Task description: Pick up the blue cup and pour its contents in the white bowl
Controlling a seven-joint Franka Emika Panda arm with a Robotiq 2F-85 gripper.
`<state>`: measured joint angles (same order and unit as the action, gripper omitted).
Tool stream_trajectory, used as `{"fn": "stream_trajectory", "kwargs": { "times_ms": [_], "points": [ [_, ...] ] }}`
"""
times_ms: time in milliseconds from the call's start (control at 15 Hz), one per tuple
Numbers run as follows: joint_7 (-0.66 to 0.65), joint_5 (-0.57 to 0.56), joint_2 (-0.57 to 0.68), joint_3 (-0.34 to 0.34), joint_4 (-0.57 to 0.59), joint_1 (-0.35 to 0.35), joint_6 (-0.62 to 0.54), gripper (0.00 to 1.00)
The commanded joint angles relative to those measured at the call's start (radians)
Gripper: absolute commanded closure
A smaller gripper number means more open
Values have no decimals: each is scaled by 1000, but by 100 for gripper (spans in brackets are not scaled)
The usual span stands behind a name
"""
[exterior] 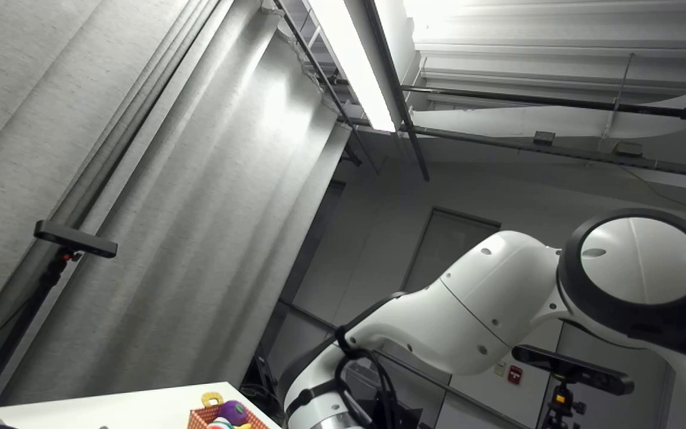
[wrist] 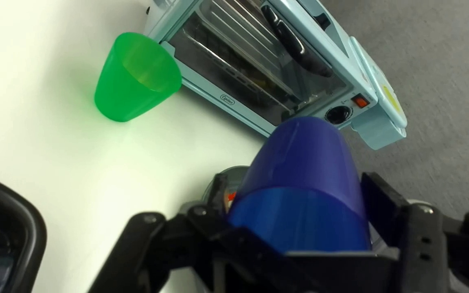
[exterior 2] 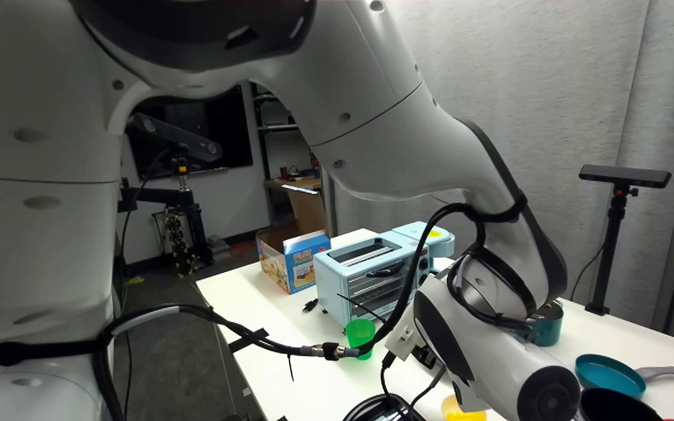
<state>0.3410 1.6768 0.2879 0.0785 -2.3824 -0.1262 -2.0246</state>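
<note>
Jaws are pinching the blue cup [wrist: 301, 183] between them, likely leaving it free to tip. Green cup [wrist: 132, 81] is standing beyond the jaws, likely not blocking the pour. Not making out the white bowl.

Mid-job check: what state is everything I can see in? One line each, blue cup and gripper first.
Blue cup: gripped; can't tell what is inside.
Gripper: closed on it.
Green cup: upright on the table.
Oven door: shut.
Oven switch: on or off, can't tell.
Box: open.
Pan: right way up on the table.
Basket: open, not empty.
Ceiling light: lit.
</note>
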Motion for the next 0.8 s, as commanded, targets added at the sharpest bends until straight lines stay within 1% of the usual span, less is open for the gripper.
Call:
{"fn": "stream_trajectory", "kwargs": {
  "times_ms": [0,67,133,333,467,733],
  "points": [
    [-32,-45,-26,21,17,38,-47,44],
    [-40,-63,-25,24,26,40,-61,44],
    [-41,-76,-33,16,22,56,-99,44],
    [-72,-174,-44,8,41,90,-215,44],
    [-95,-247,-55,-5,51,119,-295,44],
    [-141,-420,-68,-36,84,166,-405,44]
  ]
}}
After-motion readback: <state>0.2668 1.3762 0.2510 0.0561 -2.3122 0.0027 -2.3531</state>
